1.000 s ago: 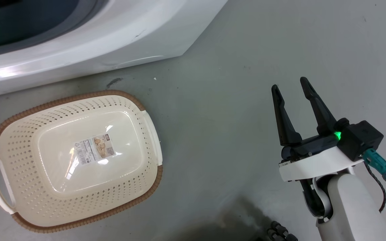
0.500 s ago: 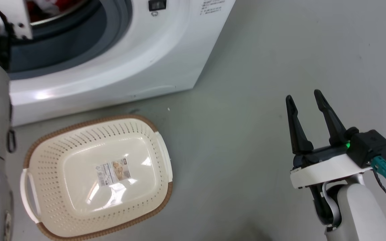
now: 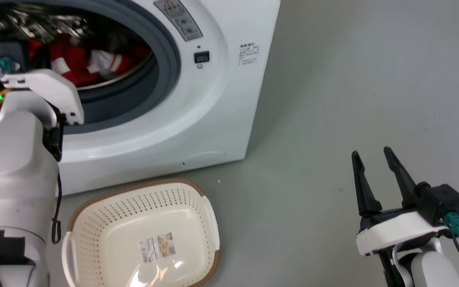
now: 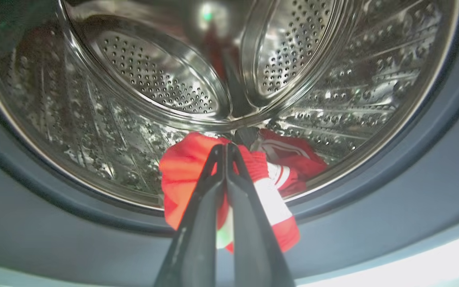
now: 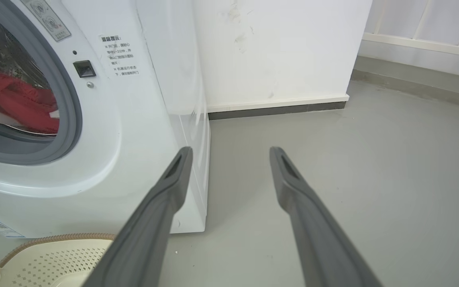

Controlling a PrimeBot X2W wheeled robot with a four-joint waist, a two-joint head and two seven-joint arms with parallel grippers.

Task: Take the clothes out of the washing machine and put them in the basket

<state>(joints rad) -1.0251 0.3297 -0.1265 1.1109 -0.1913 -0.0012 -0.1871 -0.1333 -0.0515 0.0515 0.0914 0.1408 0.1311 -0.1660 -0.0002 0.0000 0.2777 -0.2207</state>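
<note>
- At the drum's [image 4: 153,79] front lip, the left gripper [image 4: 225,147] is pinched together on the red garment [image 4: 181,167].
- The basket [image 3: 106,215] lies on the floor below the porthole; the right gripper [image 3: 370,151], fingers spread, is farther off.

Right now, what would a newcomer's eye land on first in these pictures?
The bright red clothes in the washing machine, pinched by the shut left gripper at the drum mouth. Next, the empty cream basket on the floor in front of the machine, with the right gripper open to its right.
</note>
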